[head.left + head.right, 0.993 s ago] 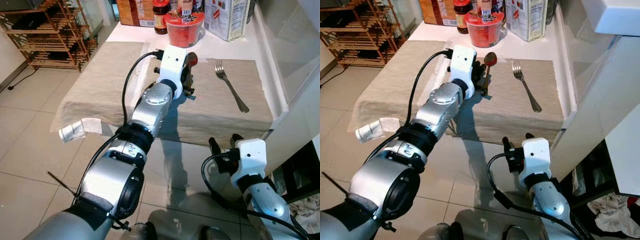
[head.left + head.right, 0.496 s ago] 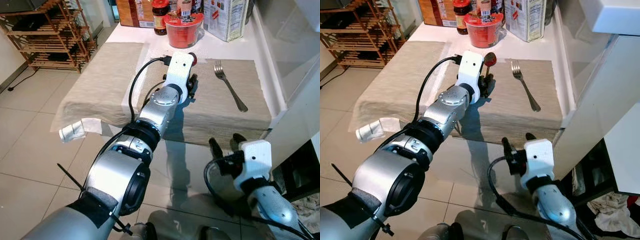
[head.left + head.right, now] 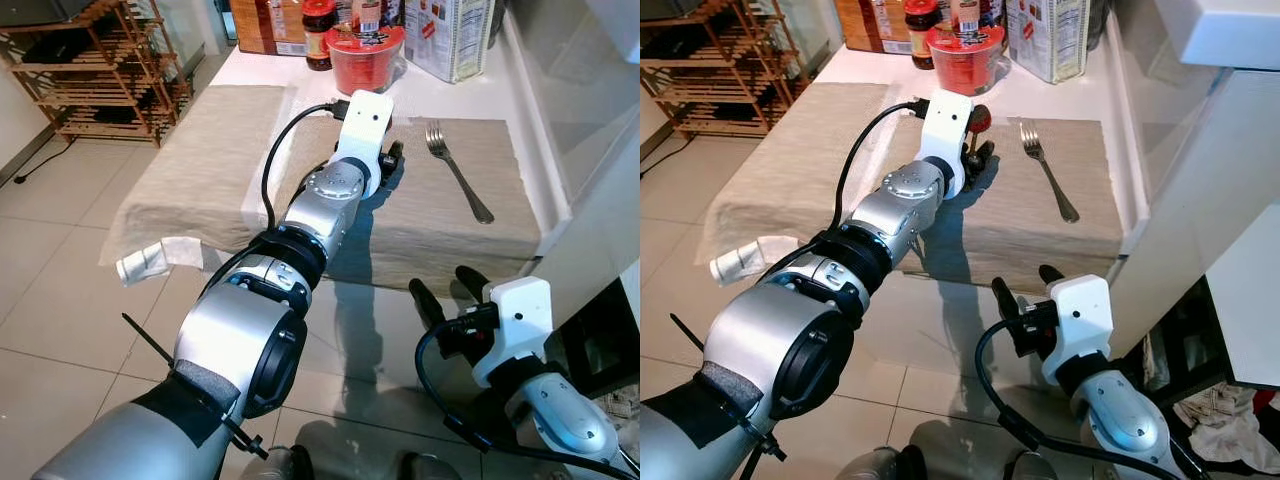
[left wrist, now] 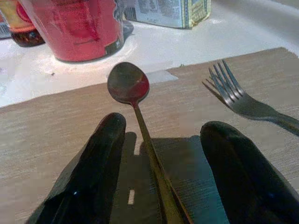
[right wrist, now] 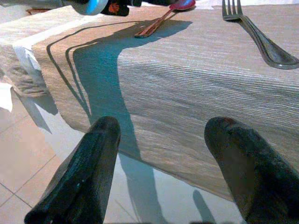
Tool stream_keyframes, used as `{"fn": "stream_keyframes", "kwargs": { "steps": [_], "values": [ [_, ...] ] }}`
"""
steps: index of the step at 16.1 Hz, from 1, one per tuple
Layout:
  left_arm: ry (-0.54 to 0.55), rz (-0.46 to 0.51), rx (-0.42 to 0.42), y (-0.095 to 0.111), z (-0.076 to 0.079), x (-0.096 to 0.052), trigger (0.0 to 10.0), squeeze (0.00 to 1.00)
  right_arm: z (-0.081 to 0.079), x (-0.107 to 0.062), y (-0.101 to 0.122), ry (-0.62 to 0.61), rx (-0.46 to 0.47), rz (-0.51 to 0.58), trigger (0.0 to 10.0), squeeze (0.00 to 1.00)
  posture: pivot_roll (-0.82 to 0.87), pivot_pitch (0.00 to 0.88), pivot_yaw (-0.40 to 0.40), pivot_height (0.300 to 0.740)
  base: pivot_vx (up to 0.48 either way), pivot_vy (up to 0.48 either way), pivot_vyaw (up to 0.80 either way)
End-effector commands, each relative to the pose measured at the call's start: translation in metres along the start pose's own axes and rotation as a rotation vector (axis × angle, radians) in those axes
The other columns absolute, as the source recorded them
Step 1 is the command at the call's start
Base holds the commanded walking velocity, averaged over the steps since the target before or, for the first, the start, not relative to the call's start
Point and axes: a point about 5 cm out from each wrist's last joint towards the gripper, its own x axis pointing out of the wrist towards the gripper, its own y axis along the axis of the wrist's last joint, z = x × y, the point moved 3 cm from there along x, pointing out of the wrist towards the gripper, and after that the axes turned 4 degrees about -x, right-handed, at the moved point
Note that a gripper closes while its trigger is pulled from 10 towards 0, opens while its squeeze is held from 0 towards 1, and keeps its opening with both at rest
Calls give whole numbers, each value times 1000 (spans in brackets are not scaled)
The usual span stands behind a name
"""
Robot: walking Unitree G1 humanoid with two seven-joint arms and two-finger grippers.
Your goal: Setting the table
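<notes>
my left gripper [image 4: 161,163] sits low over the placemat [image 3: 440,215], jaws wide, the spoon [image 4: 135,112] lying loose between them, fork [image 3: 455,170] just beside. my right gripper [image 5: 170,158] hangs just in front of the table edge [image 5: 154,163], jaws wide, open floor [image 3: 60,280] underneath.

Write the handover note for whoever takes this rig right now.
Left gripper: open, fingers straddling the spoon, which lies flat on the beige placemat.
Right gripper: open, holding nothing, low in front of the table edge.
Fork: on the same placemat, to the spoon's right.
Done: spoon and fork are laid.
Left: pull the left arm back; no plate or cup is on the mat yet.
</notes>
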Motion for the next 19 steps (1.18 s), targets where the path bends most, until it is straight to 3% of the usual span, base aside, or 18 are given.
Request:
{"fn": "stream_keyframes", "kwargs": {
  "steps": [1, 9, 19],
  "values": [
    [-2, -6, -10, 2, 6, 1, 10000, 0, -3, -1, 6, 6, 13, 17, 10000, 0, -197, 110, 126, 740, 0, 0, 0],
    [38, -80, -15, -18, -4, -1, 10000, 0, -12, -8, 10, 65, 65, 14, 10000, 0, -210, 125, 124, 740, 0, 0, 0],
    [-1, -142, 11, -30, 4, -2, 10000, 0, -17, -5, 10, 77, 69, 8, 10000, 0, -210, 112, 128, 740, 0, 0, 0]
  ]
}}
